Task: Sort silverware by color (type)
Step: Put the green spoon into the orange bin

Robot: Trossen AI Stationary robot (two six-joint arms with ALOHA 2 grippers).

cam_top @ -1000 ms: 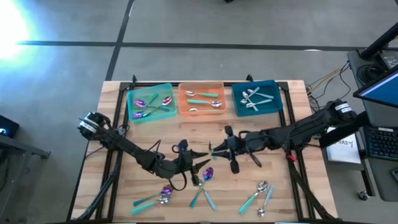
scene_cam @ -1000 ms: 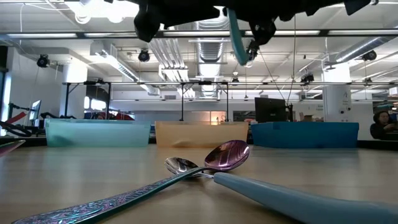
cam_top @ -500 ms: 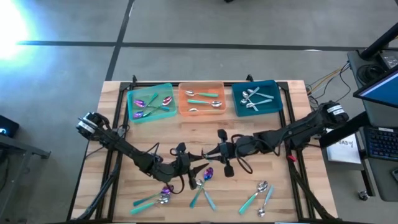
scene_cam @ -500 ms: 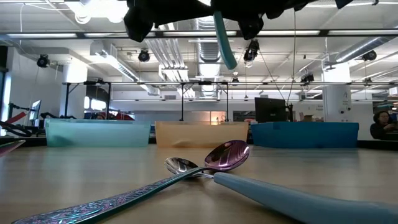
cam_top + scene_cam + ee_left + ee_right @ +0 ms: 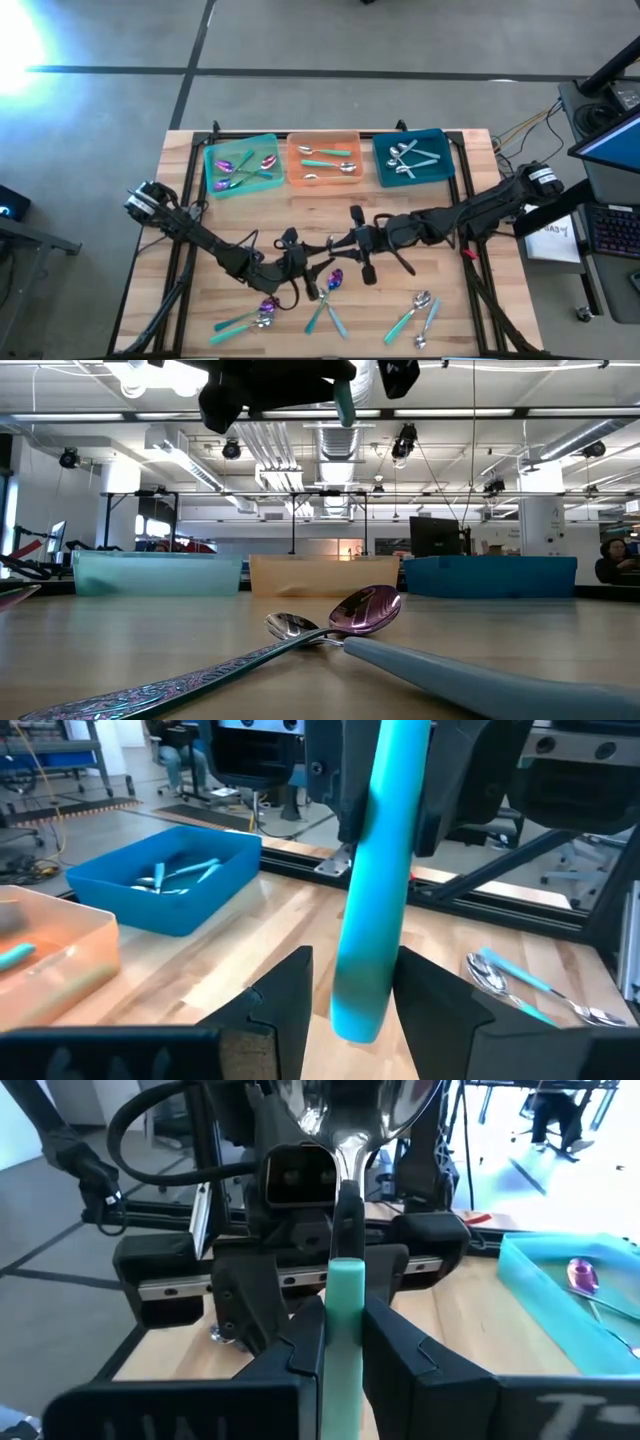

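Note:
My right gripper (image 5: 345,1305) is shut on a silver-headed, teal-handled spoon (image 5: 372,870) above the table's middle (image 5: 345,245). The spoon stands roughly upright, bowl (image 5: 350,1110) up. My left gripper (image 5: 352,980) faces it from the left (image 5: 312,262), open. Its fingers stand on either side of the handle's lower free end (image 5: 355,1020); I cannot tell whether they touch it. Loose spoons lie on the table near the front, one purple-headed (image 5: 335,278). The purple-headed one also shows in the low view (image 5: 368,608). My right gripper pinches the spoon's teal handle near its upper end (image 5: 345,1280), just below the silver neck, between its two fingers. The fingers come level from the table's right and lie across the handle. The spoon is lifted clear, bowl above the fingers and handle hanging below them.
Three trays stand along the far edge: green (image 5: 241,166) with purple-headed spoons, orange (image 5: 323,160) with teal-handled silver spoons, blue (image 5: 412,158) with light-blue-handled silver spoons. More spoons lie at the front left (image 5: 262,312) and front right (image 5: 420,305).
My right gripper has carried the spoon toward the table's left, up to my left gripper. The hanging handle has gone left and a little up, and its lower end now stands between my left fingers.

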